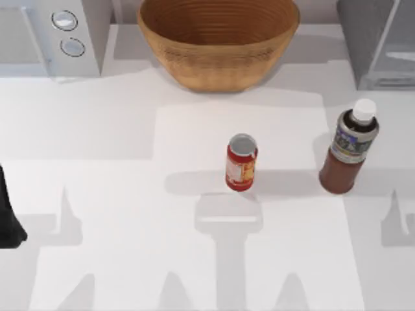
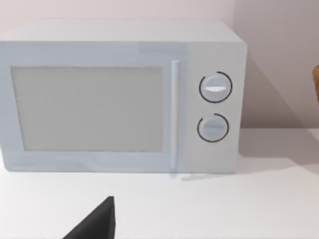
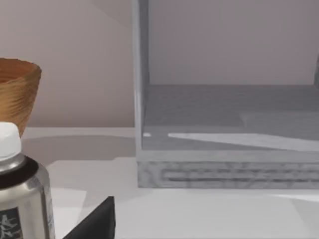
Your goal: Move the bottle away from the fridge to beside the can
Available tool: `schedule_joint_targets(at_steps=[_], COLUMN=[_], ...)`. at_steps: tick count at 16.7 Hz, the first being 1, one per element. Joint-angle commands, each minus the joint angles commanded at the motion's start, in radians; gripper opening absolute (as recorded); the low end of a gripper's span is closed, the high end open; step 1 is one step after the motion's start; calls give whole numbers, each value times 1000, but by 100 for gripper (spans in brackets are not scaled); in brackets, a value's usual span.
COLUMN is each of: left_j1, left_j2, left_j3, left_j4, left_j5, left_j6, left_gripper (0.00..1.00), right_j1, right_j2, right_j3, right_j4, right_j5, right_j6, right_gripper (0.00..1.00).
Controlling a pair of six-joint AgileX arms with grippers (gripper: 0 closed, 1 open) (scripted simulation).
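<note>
My left hand (image 1: pixel 10 217) sits parked at the tabletop's (image 1: pixel 117 194) left edge; I cannot tell how its fingers stand. Farther in, the can (image 1: pixel 241 162) stands mid-table, the bottle (image 1: pixel 349 148) upright well apart to its right, near the fridge (image 1: pixel 379 39) behind it.
</note>
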Motion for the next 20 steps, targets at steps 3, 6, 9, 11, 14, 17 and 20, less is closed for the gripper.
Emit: schedule_joint_targets(at_steps=[3,6,9,11,14,17,20], left_j1=[0,0,0,0,0,0,0], left_j2=[0,0,0,0,0,0,0], left_j3=[0,0,0,0,0,0,0], left_j4=[0,0,0,0,0,0,0], left_j5=[0,0,0,0,0,0,0], left_j6=[0,0,0,0,0,0,0], left_gripper=[100,100,100,100,100,100,100], right_j1=[3,2,1,1,1,0,-1], right_j2=[3,-25,-112,-191,-327,-470,-604], right_j3=[2,25,98,163,273,390,500], right_j4=[2,-32,-160,-298,-554,-835,-1101], right_j5=[2,3,3,2,0,0,-1], right_j6=[0,0,-1,-1,-2,-2,-4], right_gripper=[100,100,100,100,100,100,100])
